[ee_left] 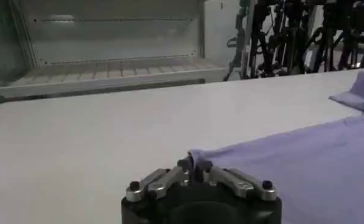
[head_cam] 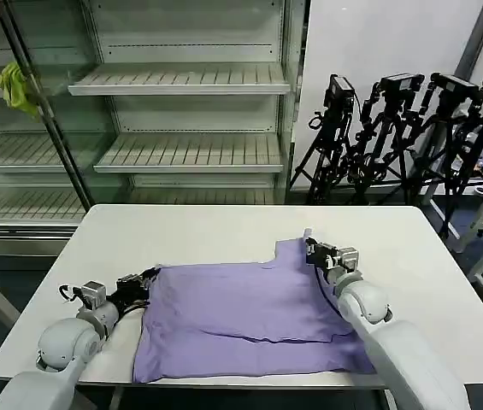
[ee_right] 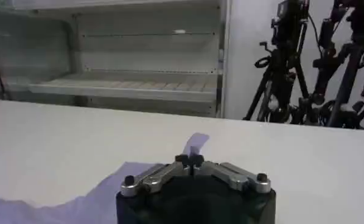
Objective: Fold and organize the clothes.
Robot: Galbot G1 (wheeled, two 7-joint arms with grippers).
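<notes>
The lavender T-shirt lies partly folded on the white table, near its front edge. My left gripper is at the shirt's left edge, shut on a corner of the fabric. My right gripper is at the shirt's far right corner, shut on a strip of the cloth that sticks up past its fingertips. The shirt spreads away from the left gripper across the table. In the right wrist view the shirt lies beside the right gripper.
Metal shelves stand behind the table, with a yellow-green cloth hanging at the far left. Black tripods with cameras crowd the back right. The table's far edge is bare.
</notes>
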